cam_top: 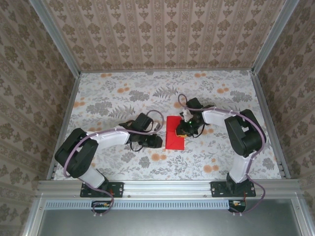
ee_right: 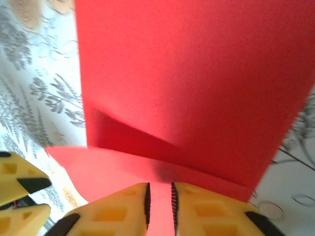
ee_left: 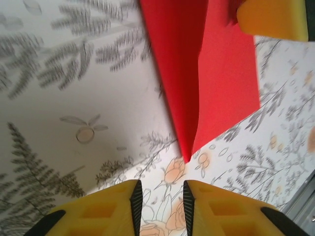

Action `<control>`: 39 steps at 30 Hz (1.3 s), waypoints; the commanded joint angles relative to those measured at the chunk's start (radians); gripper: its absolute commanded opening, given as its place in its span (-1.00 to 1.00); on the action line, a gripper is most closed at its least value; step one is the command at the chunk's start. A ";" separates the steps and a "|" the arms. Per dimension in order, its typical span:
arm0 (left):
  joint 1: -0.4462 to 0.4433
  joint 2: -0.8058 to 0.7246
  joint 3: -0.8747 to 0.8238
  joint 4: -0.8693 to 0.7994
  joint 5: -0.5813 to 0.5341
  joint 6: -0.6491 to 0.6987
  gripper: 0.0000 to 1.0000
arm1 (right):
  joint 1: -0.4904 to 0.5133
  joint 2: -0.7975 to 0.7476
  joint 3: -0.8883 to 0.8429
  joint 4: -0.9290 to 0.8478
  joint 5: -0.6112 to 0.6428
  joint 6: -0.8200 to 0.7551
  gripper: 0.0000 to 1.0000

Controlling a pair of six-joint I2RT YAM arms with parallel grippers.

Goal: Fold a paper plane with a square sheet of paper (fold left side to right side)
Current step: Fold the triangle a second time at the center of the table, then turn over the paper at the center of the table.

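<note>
The folded red sheet of paper (cam_top: 173, 136) lies in the middle of the flowery desk (cam_top: 113, 98). The left end effector (ee_left: 162, 191) sits near its pointed corner, its fingers a little apart and holding nothing. The right end effector (ee_right: 160, 194) is right over the paper, also with a thin gap.

My right gripper (ee_right: 160, 194): jaws slightly apart, red showing in the gap. The square sheet of paper (ee_right: 197, 83) lies folded, one layer over another, on the floral tabletop (ee_right: 39, 78). Left gripper's fingers (ee_right: 12, 169) at the sheet's left corner.
</note>
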 commanded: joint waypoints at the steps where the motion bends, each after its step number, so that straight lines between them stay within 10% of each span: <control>1: 0.023 -0.019 0.005 0.093 0.012 -0.046 -0.24 | -0.024 -0.124 -0.038 0.051 0.077 0.023 -0.36; 16: 0.047 0.197 0.124 0.289 0.097 -0.082 0.06 | -0.099 -0.355 -0.305 0.250 0.028 0.099 0.42; 27: 0.048 0.175 0.106 0.296 0.042 -0.075 -0.92 | -0.088 -0.280 -0.357 0.382 -0.113 0.189 0.25; 39: 0.054 0.129 0.075 0.278 0.014 -0.064 -0.96 | -0.021 -0.175 -0.304 0.466 -0.140 0.248 0.22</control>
